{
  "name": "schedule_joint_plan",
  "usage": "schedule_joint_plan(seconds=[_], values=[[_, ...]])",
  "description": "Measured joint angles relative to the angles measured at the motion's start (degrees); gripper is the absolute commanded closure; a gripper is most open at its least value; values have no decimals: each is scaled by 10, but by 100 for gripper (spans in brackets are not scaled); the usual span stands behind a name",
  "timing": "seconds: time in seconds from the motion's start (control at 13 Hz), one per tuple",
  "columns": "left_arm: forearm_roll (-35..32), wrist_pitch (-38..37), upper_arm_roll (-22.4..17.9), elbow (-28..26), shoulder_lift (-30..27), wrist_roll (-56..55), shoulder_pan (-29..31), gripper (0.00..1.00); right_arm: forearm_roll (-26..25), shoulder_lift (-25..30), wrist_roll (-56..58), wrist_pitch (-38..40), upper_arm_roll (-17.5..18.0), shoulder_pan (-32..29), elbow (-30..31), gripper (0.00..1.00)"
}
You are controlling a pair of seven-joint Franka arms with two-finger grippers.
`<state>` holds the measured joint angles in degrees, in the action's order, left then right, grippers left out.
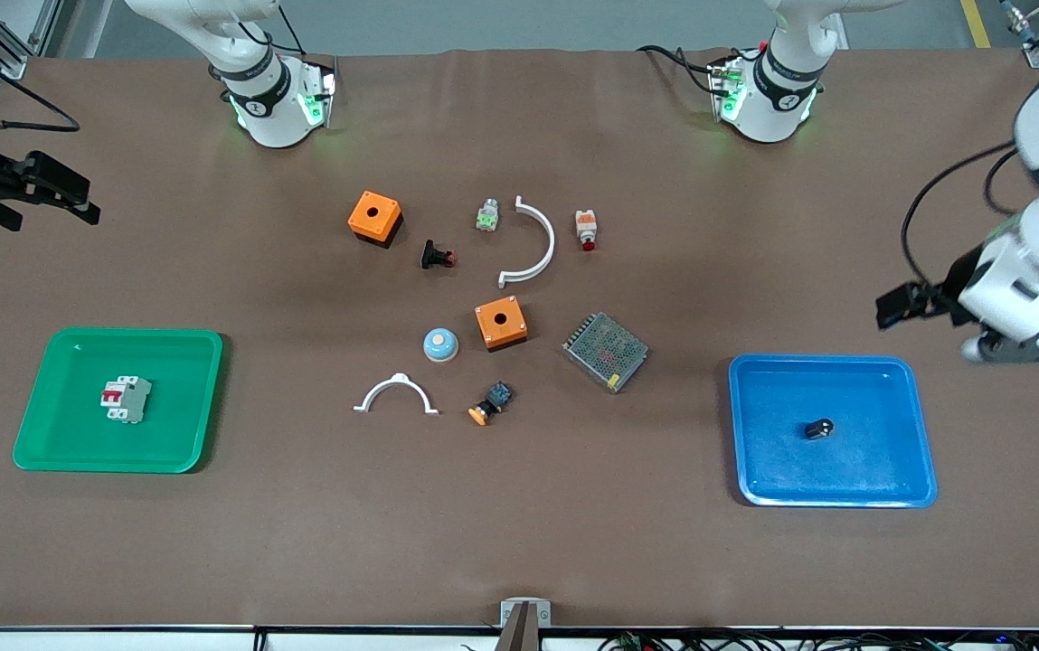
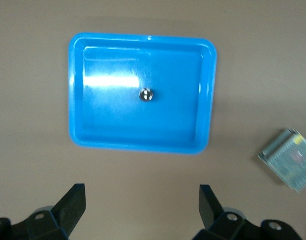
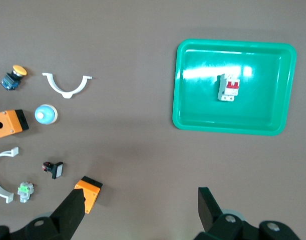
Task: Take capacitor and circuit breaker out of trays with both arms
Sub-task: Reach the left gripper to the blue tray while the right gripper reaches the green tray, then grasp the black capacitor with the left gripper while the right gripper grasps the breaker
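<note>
The capacitor (image 1: 817, 429), a tiny black cylinder with a pale end, lies in the blue tray (image 1: 831, 361) at the left arm's end of the table. It also shows in the left wrist view (image 2: 146, 94), inside that tray (image 2: 142, 37). The breaker (image 1: 126, 399), light grey with red levers, lies in the green tray (image 1: 121, 333) at the right arm's end. It shows in the right wrist view (image 3: 228, 87) too, in its tray (image 3: 233, 43). My left gripper (image 1: 885, 307) (image 2: 141, 192) is open and empty, up over bare table beside the blue tray. My right gripper (image 1: 85, 203) (image 3: 140, 195) is open and empty, up over bare table.
Between the trays lie two orange boxes (image 1: 375, 217) (image 1: 501, 324), a mesh power supply (image 1: 605, 351), two white curved clips (image 1: 533, 240) (image 1: 396, 393), a blue dome (image 1: 440, 344), a black red-tipped button (image 1: 437, 256) and a white-orange part (image 1: 585, 229).
</note>
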<state>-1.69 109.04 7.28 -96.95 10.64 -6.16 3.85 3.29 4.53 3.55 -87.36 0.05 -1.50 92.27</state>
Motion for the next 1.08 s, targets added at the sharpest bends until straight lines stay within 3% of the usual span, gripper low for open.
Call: schedule_joint_plan(seconds=[0.23, 0.38, 0.62, 1.08], values=[[0, 120, 0, -79, 44, 0, 17, 1, -1, -21, 0, -4, -5, -2, -1, 0], [0, 166, 0, -87, 85, -1, 18, 12, -2, -68, 0, -26, -6, -4, -2, 0], [0, 214, 0, -60, 153, 0, 26, 23, -3, -139, 0, -84, -7, -17, -12, 0], [0, 215, 1, 31, 271, 2, 22, 31, -29, -223, 30, -217, -10, -75, 10, 0]])
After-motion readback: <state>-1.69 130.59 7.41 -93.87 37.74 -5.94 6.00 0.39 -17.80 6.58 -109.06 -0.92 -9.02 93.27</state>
